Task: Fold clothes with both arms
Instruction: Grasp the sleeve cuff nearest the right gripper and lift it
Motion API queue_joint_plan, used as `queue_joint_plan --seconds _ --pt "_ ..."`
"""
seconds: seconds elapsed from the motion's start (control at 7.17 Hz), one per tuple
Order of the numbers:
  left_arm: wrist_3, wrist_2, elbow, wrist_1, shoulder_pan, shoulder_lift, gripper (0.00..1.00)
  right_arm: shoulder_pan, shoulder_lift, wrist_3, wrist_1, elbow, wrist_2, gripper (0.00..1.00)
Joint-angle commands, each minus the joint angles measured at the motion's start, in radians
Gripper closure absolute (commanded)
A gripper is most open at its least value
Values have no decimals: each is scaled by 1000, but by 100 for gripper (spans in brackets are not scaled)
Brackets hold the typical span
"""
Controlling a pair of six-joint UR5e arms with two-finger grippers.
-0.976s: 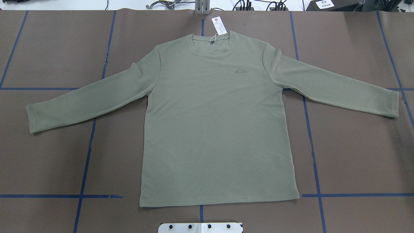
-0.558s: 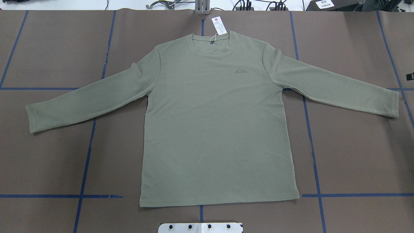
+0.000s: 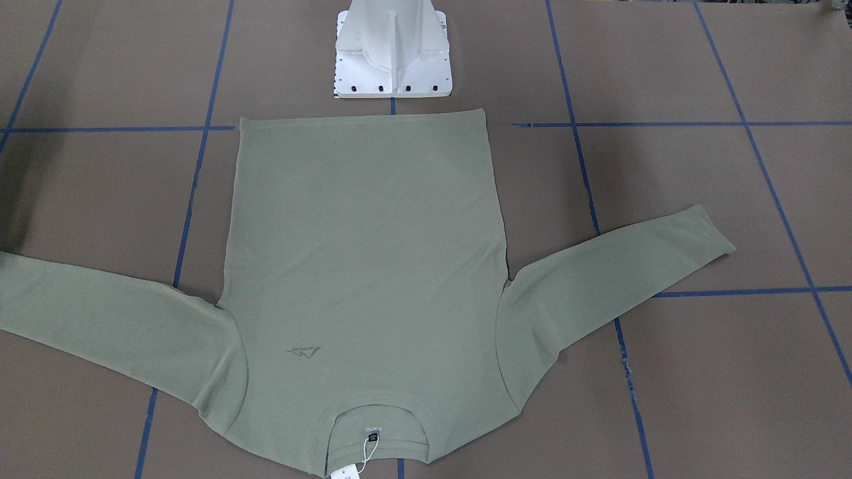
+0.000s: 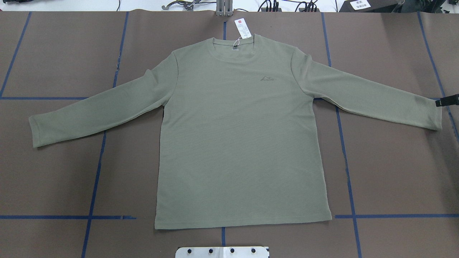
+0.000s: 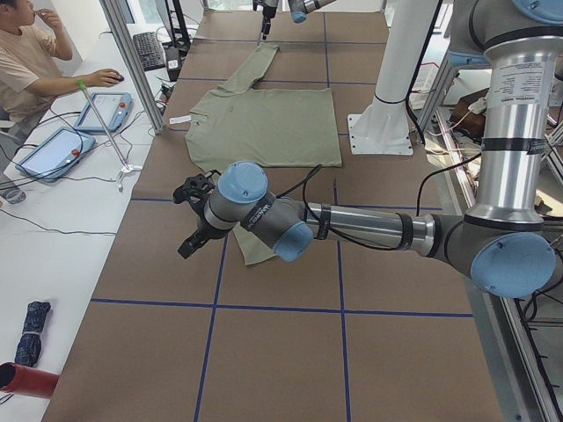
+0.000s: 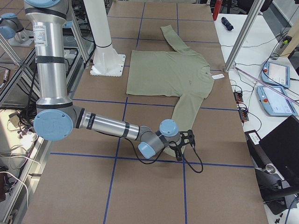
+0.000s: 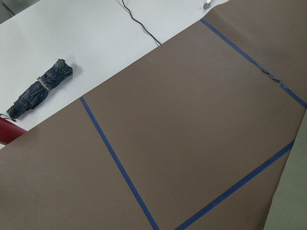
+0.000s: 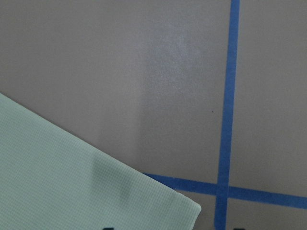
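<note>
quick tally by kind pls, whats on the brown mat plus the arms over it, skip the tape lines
shirt: 1
hang tag: 1
robot arms: 2, the left arm and the right arm
white pedestal base: 1
total: 5

A robotics lab: blue-taped table (image 4: 394, 161), white pedestal (image 3: 393, 60), aluminium post (image 5: 134, 66), teach pendants (image 5: 104, 110) and cables (image 7: 139, 23) beyond the left gripper (image 5: 183, 222).

right gripper (image 4: 446, 101) cut by edge; jaws unclear | hang tag (image 3: 343, 473) cropped
</note>
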Motion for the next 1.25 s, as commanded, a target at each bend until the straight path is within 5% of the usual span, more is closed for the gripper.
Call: queue_joint_plan --seconds 0.0,1.12 --pt "2 0 0 0 0 1 0 -16 13 0 1 -17 -15 23" --pt "2 0 -1 -2 -6 1 0 -25 46 2 2 -65 -9 35"
